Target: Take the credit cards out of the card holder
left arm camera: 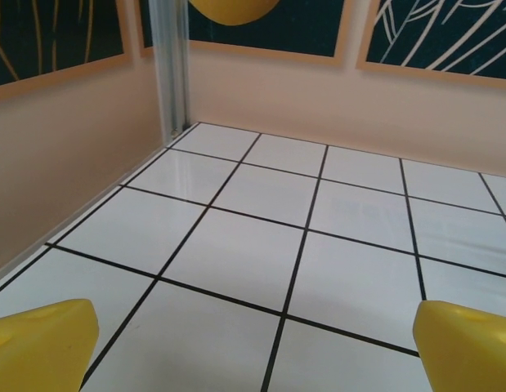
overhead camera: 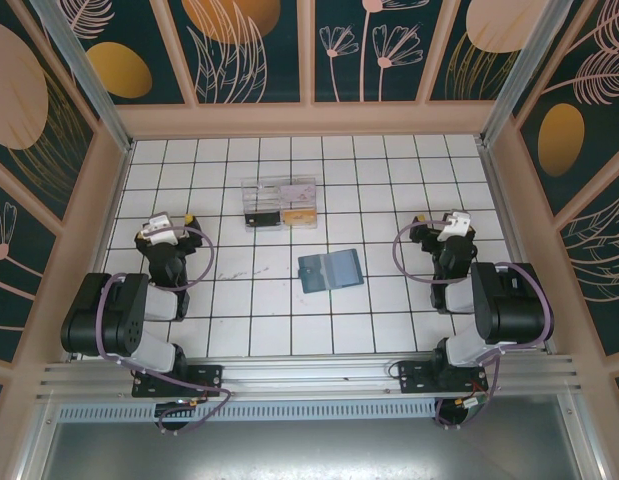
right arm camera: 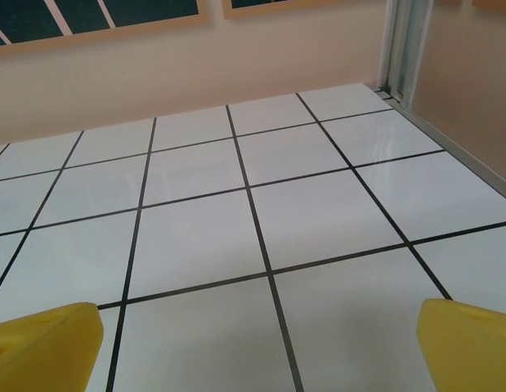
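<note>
Left hand point(left arm camera: 253, 343) and right hand point(right arm camera: 257, 343) gape wide, empty, well apart from the seemingly unfolded card holder point(overhead camera: 330, 270).

Hovering above white tiled floor point(left arm camera: 318, 204) with yellow fingertips point(left arm camera: 40, 343) spread wide. Facing a beige wall point(left arm camera: 318, 98) and metal corner post point(left arm camera: 171, 65).

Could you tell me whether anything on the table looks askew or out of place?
Only mildly: the card holder lies rotated against the tile lines near the middle of the table, seemingly open. The clear box beyond it sits nearly square. Nothing looks spilled or damaged.
</note>
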Tool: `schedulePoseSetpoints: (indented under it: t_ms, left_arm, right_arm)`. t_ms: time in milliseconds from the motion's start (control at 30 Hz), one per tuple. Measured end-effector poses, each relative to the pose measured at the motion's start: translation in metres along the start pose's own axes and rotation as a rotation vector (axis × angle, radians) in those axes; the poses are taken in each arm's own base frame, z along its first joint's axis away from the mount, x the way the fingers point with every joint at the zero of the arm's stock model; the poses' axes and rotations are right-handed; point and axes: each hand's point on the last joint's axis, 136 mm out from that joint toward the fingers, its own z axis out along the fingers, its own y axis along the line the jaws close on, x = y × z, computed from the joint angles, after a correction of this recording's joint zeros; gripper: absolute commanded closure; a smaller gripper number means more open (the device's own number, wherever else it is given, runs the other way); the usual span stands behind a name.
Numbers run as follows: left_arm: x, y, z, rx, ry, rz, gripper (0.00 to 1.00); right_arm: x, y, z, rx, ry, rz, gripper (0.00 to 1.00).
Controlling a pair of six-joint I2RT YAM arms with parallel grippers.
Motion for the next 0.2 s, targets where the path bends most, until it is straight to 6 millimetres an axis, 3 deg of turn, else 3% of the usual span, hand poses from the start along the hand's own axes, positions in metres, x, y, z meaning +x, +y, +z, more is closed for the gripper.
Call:
schedulePoseSetpoints:
  t_ms: [200]
  left_arm:
    - [-0.004,-0.012,0.003,0.061,-0.006,0.021,0.01]
  right_arm:
    - [0.000,0.001,0.000,-0.008,0.001,0.000,0.01]
